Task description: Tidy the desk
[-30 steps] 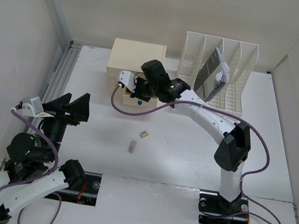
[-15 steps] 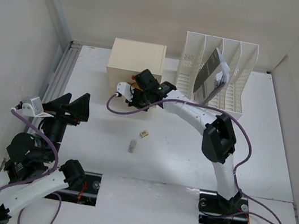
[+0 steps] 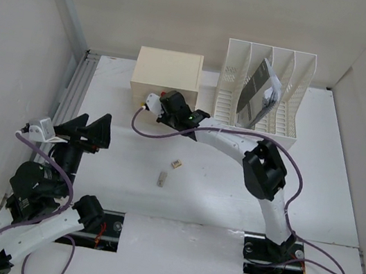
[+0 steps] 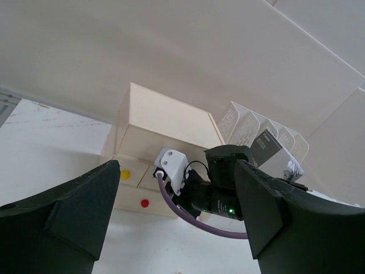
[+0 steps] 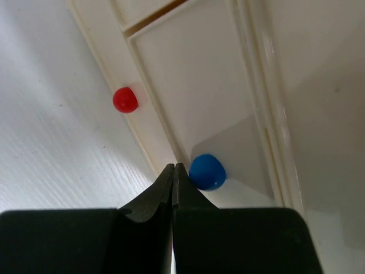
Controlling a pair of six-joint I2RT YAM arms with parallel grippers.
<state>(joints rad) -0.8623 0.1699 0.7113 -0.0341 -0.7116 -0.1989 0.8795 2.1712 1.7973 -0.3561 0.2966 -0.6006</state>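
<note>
The table (image 3: 217, 185) fills the top view, white and mostly bare. Two small pieces (image 3: 177, 164) lie loose on it near the middle, close to one another but apart. At its far edge stand a cream box (image 3: 168, 71) with drawers and, to the right of that, a slotted rack (image 3: 265, 87) holding a booklet (image 3: 257, 90).

The right arm reaches across to the front of the box. The right tool (image 5: 174, 171) is pressed together with nothing in it, its tips low on a drawer front just beside the blue knob (image 5: 206, 171). Whether they touch the knob cannot be told. The red knob (image 5: 125, 100) sits on the neighbouring front, apart from the tips. The drawer fronts look flush.

The left tool (image 3: 89, 130) is spread wide and empty. It hangs over the table's left side, well apart from everything and facing the box.

The step in hand looks like work on the drawer: closed tips against its front suit a push shut. The loose pieces are not yet put away. Next, the right tool would need to back off the box and spread before it could pinch a knob or a piece.
</note>
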